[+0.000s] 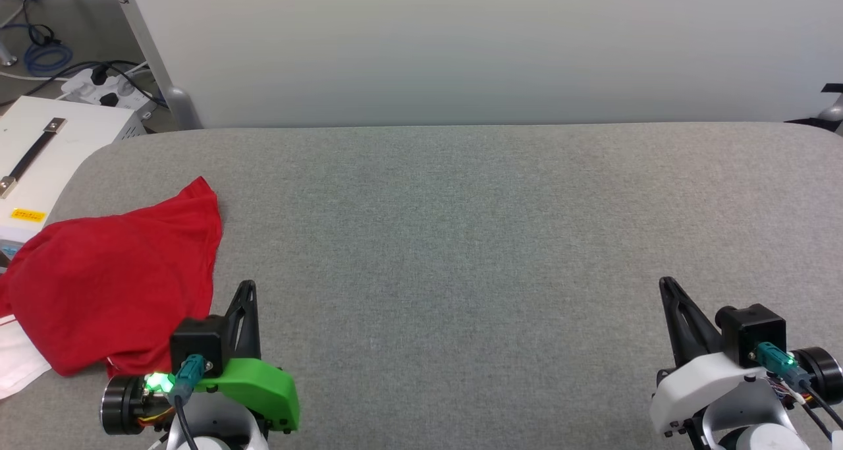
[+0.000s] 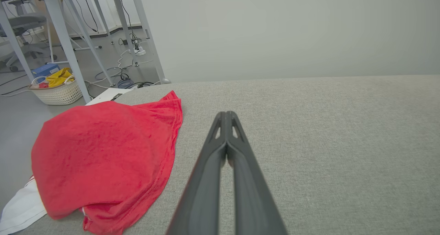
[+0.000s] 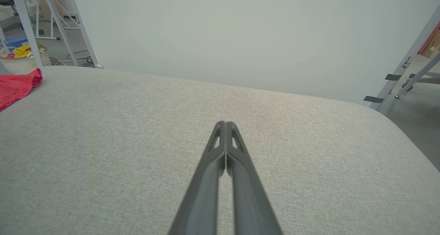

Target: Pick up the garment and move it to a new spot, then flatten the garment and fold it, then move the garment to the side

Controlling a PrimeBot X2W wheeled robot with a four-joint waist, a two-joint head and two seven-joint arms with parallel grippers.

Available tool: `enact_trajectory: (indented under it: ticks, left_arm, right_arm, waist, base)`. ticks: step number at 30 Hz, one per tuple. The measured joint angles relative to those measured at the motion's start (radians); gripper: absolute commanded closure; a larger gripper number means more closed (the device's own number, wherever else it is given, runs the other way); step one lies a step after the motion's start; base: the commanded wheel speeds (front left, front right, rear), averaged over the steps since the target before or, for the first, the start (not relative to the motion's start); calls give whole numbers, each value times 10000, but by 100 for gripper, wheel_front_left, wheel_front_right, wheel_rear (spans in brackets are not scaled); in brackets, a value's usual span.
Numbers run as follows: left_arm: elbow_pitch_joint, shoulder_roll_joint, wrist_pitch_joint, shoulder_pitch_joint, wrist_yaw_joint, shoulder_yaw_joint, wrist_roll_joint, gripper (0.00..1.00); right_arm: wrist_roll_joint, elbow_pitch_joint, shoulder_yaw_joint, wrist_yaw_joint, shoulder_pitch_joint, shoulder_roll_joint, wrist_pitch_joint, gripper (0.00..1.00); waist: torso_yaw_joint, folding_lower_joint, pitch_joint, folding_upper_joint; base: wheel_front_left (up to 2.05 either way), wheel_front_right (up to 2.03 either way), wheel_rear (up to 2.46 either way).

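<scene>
The garment (image 1: 112, 279) is a red cloth heap with a white sleeve showing at its lower left, draped over the left end of the grey padded table (image 1: 461, 239). In the left wrist view the garment (image 2: 103, 159) bulges up left of my fingers. My left gripper (image 1: 247, 286) is shut and empty, just right of the heap's near edge; its tips (image 2: 226, 114) meet above bare table. My right gripper (image 1: 666, 282) is shut and empty at the lower right, tips (image 3: 225, 123) together over bare fabric. The garment's corner (image 3: 17, 85) shows far left there.
A white box with a black handle (image 1: 39, 167) stands beside the table's left end, with cables and a power strip (image 1: 99, 87) on the floor behind. A pale partition (image 1: 461, 41) backs the table. A woven basket (image 2: 56, 90) sits under metal table legs at left.
</scene>
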Motion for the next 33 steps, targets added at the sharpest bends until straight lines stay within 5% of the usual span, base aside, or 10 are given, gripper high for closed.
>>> enact_trajectory:
  ticks: [21,22,33]
  left_arm:
    - [0,0,0,0,0,2,0,100]
    - [2,2,0,10,0,0,-6,0]
    - [58,2,-107,11,2,-105,-146,0]
  right_arm:
    - [0,0,-2,0,0,0,0,100]
    - [8,0,-4,0,6,0,0,0]
    - [169,12,-15,0,8,4,-109,0]
  waist:
    - [0,0,0,1]
    - [0,0,0,0]
    - [0,0,-4,1]
  base:
    - [0,0,0]
    - [0,0,0]
    - [0,0,0]
